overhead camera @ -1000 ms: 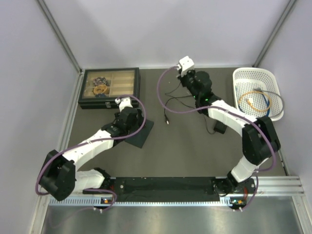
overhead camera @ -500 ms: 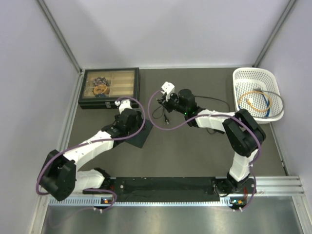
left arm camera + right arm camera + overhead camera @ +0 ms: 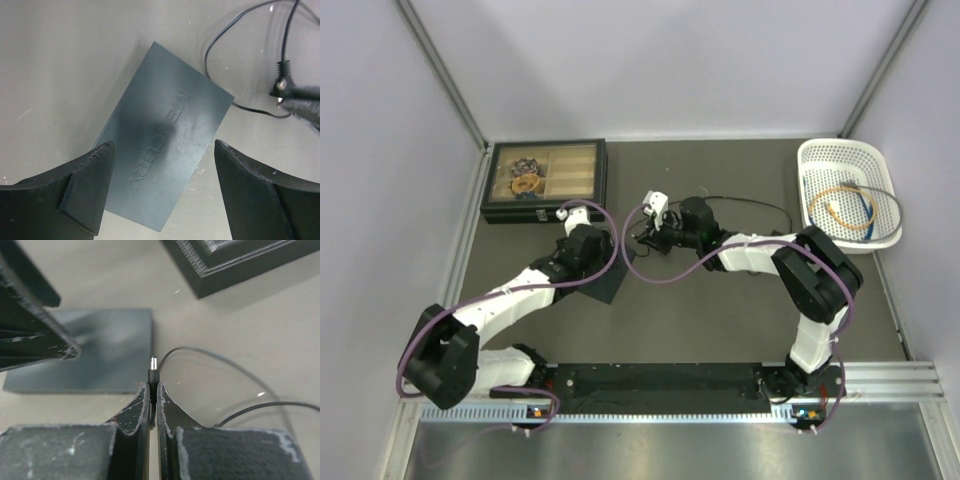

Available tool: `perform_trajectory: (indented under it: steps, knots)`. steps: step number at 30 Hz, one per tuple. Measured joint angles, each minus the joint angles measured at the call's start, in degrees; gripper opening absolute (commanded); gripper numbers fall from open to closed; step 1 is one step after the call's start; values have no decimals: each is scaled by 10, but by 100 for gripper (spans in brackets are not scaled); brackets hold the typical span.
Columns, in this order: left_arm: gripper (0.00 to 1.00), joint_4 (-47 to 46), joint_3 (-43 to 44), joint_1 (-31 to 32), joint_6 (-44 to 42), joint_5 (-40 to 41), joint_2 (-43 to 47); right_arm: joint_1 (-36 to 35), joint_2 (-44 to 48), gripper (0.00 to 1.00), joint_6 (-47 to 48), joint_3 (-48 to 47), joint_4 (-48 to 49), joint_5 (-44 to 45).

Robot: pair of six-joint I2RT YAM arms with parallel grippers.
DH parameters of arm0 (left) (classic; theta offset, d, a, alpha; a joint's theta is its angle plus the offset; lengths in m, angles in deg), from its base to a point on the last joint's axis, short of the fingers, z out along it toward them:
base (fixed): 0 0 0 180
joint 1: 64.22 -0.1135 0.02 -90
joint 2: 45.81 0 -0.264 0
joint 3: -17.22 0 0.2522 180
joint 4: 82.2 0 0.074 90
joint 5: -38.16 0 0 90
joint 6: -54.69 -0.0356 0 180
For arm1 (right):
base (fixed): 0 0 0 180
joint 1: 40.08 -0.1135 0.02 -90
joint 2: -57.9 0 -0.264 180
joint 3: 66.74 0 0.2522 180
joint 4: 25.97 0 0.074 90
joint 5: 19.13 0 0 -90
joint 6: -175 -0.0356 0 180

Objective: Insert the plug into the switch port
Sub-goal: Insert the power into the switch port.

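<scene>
The plug [image 3: 153, 366], a slim black barrel with a metal tip, stands centre frame, pinched in the closed right gripper [image 3: 154, 390]; the matte grey switch box [image 3: 100, 347] lies left. Left wrist: the left gripper [image 3: 163, 150] gapes over the box (embossed lettering). Overhead: compartment case [image 3: 545, 180] upper left, white mesh basket [image 3: 850, 195] upper right.

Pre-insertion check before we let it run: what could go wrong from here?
1. The left tool stands open over the switch box, not clamping it; a push from the plug could slide the box.
2. The right tool pinches the plug by thin tips; it may twist on contact.
3. No port shows, so alignment is unverified.
</scene>
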Motion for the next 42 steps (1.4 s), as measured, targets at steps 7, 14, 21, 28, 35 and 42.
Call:
perform_trajectory:
  steps: [7, 14, 21, 28, 35, 42]
  knots:
    - [78, -1, 0, -2, 2, -7, -26, -11, 0, 0, -1, 0, -73, -14]
    - [75, -1, 10, -6, 2, -4, -66, -21, 0, 0, -2, 0, -134, -16]
    - [76, 1, 29, -25, 4, 6, -90, -23, -7, 0, -3, -10, -178, -23]
    - [73, 1, 30, -51, 1, 4, -103, -23, -28, 0, -10, -38, -209, -25]
    - [66, -7, 47, -57, -7, -19, -136, -23, -52, 0, -18, -79, -250, -18]
    - [64, -18, 49, -61, -14, -38, -142, -23, -61, 0, -26, -101, -276, -5]
